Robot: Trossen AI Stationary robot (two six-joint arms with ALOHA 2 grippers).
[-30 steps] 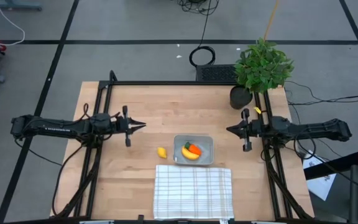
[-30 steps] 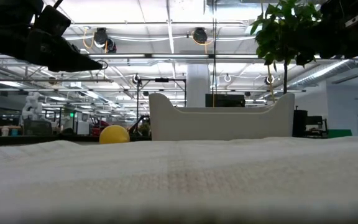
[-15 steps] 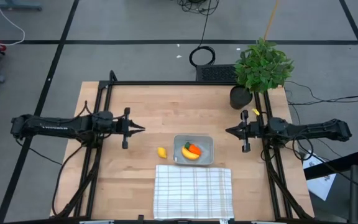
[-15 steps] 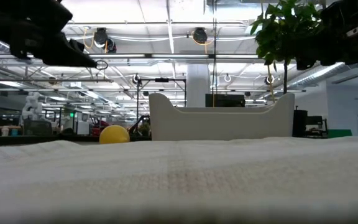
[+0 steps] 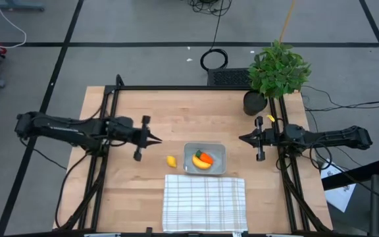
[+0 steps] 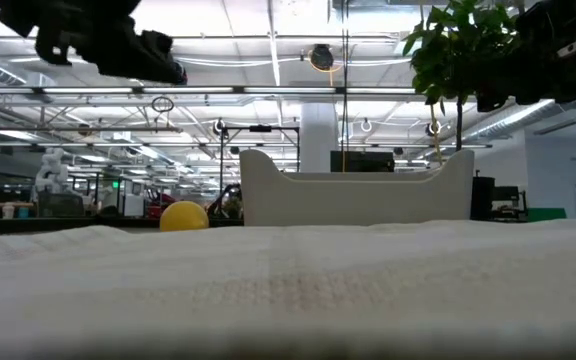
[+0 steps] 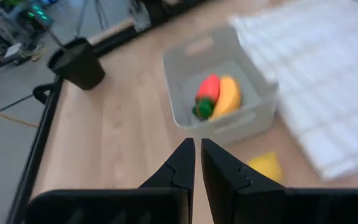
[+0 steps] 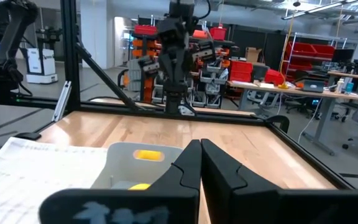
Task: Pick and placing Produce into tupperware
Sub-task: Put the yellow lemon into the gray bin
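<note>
The grey tupperware [image 5: 204, 158] stands mid-table and holds the yellow banana [image 5: 201, 163] and the orange carrot [image 5: 206, 157], also seen in the left wrist view as the carrot [image 7: 208, 91] beside the banana [image 7: 227, 97]. The small yellow lemon [image 5: 171, 160] rests on the bare wood just left of the tub, and the left wrist view shows that lemon [image 7: 265, 167] near the tub's wall. My left gripper [image 5: 159, 140] hovers shut and empty above the table, up and left of the lemon, tilted downward. My right gripper [image 5: 241, 138] waits shut, right of the tub.
A white grid-patterned cloth [image 5: 204, 203] lies at the near edge, just in front of the tub. A leafy plant [image 5: 278, 68] in a dark pot [image 5: 254, 103] stands at the far right corner. Black frame rails run along the table's left, right and far sides.
My left gripper has risen and moved toward the table's right, toward the lemon and the tub, while tipping nose-down and rolling a little. Its fingers have stayed together. The produce and the tub have not moved.
</note>
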